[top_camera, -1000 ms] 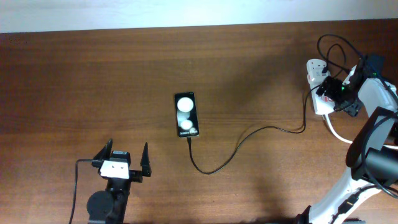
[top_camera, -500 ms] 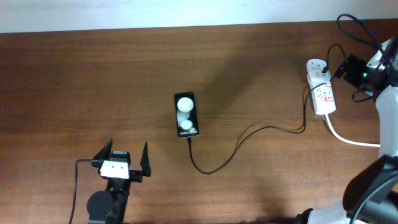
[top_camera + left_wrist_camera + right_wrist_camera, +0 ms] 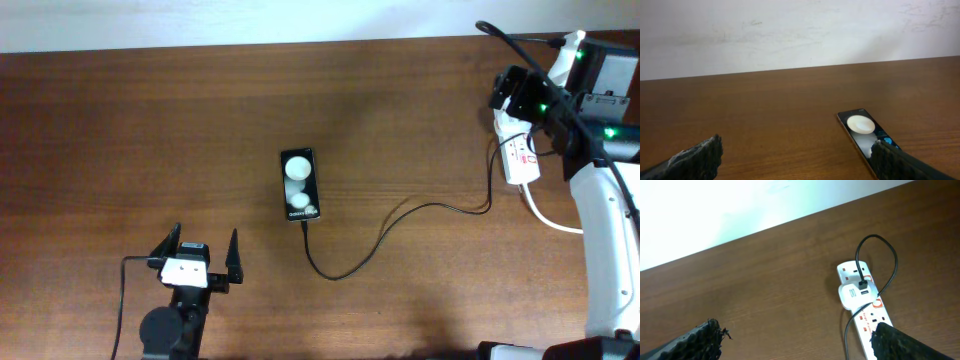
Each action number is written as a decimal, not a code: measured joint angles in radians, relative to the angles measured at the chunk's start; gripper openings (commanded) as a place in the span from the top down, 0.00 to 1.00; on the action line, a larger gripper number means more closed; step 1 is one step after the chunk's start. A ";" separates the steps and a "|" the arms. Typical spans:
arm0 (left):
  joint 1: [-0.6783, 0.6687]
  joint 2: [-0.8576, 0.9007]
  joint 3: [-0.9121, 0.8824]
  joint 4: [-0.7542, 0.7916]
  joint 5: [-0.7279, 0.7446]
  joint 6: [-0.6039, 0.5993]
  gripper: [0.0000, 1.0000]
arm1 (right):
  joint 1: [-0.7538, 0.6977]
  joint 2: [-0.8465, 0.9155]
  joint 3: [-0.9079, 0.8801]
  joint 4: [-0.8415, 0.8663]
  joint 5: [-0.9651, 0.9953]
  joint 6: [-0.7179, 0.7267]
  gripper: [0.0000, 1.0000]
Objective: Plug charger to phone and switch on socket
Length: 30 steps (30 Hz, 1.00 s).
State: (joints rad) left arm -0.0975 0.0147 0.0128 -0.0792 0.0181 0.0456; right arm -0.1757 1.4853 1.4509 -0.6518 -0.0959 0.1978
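Note:
The black phone (image 3: 299, 185) lies flat mid-table, its screen showing two white light spots; it also shows in the left wrist view (image 3: 865, 131). The thin black charger cable (image 3: 400, 213) runs from the phone's near end in a curve to the white adapter (image 3: 857, 294) plugged into the white socket strip (image 3: 520, 158), which the right wrist view (image 3: 871, 317) shows with red switches. My right gripper (image 3: 508, 92) hovers open and empty above the strip's far end (image 3: 800, 345). My left gripper (image 3: 196, 256) is open and empty, near left of the phone (image 3: 795, 162).
The socket's thick white cord (image 3: 548, 218) trails toward the near right under my right arm. A pale wall (image 3: 790, 30) runs along the table's far edge. Bare brown wood lies between the phone and the socket.
My right gripper has lifted off the socket strip and swung toward its far end. The phone, cable and left arm have not moved.

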 measured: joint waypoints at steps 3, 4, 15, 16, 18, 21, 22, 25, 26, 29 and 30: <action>0.000 0.000 0.000 0.000 0.000 0.000 0.01 | 0.000 -0.008 0.000 -0.002 0.000 0.000 0.01; 0.000 0.000 0.000 0.000 0.000 0.000 0.01 | 0.000 -0.018 0.000 -0.003 0.000 0.000 0.01; 0.000 0.000 0.000 0.000 0.000 0.000 0.01 | 0.000 -0.235 0.000 -0.003 0.000 0.000 0.01; 0.000 0.000 0.000 0.000 0.000 0.000 0.01 | 0.000 -0.235 -0.005 -0.003 0.000 0.000 0.01; 0.000 0.000 0.000 0.000 0.000 0.000 0.01 | 0.000 -0.236 -0.029 0.000 0.000 0.000 0.01; 0.000 0.000 0.000 0.000 0.000 0.000 0.01 | 0.000 -0.236 -0.095 -0.002 0.000 0.000 0.01; 0.000 0.000 0.000 0.000 0.000 0.000 0.01 | 0.000 -0.241 -0.129 -0.003 0.000 0.000 0.01; 0.000 0.000 0.000 0.000 0.000 0.000 0.01 | 0.000 -0.278 -0.228 -0.007 0.000 0.000 0.01; 0.000 0.000 0.000 0.000 0.000 0.000 0.01 | 0.000 -0.307 -0.274 -0.005 0.000 0.000 0.01; 0.000 0.000 0.000 0.000 0.000 0.000 0.01 | 0.000 -0.354 -0.363 -0.005 0.000 0.000 0.01; 0.000 0.000 0.000 0.000 0.000 0.000 0.01 | 0.000 -0.359 -0.392 -0.004 0.000 0.000 0.01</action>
State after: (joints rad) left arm -0.0975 0.0147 0.0128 -0.0792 0.0177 0.0456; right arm -0.1757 1.1259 1.0588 -0.6559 -0.0959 0.1978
